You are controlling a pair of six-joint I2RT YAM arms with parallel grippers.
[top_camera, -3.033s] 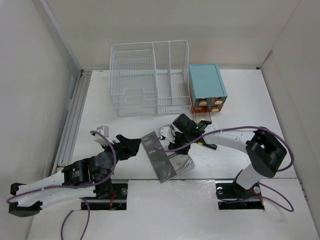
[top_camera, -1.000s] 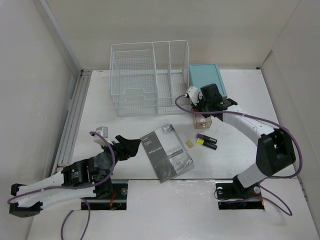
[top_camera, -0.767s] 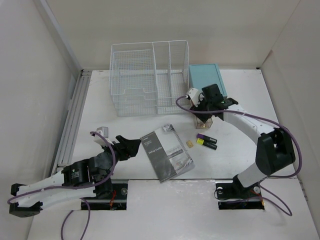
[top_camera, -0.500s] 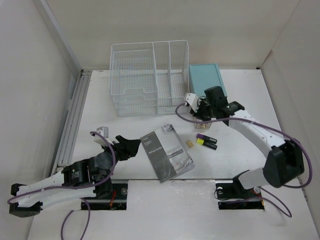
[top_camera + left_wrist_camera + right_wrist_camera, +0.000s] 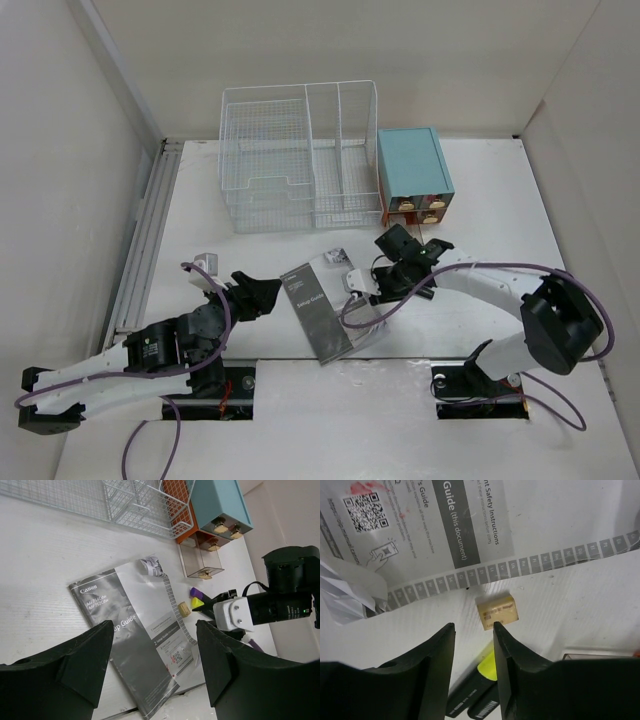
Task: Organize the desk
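Tan block (image 5: 497, 611) sits just ahead of the right pincer (image 5: 473, 629), which is spread and holds nothing. It should reach forward around the block, missing the yellow marker (image 5: 487, 667), on the white desk (image 5: 580, 595) below.

rack (image 5: 298, 160) 1 | box (image 5: 412, 165) 1 | booklet (image 5: 316, 318) 1 | markers (image 5: 486, 667) 2 (half hidden) | block (image 5: 496, 611) 1

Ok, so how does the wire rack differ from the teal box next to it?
The wire rack is white see-through mesh; the teal box has solid walls. The rack is much wider than the box. The rack's compartments are open on top, while the box has an orange front with knobbed drawers. Both stand side by side at the far side of the desk.
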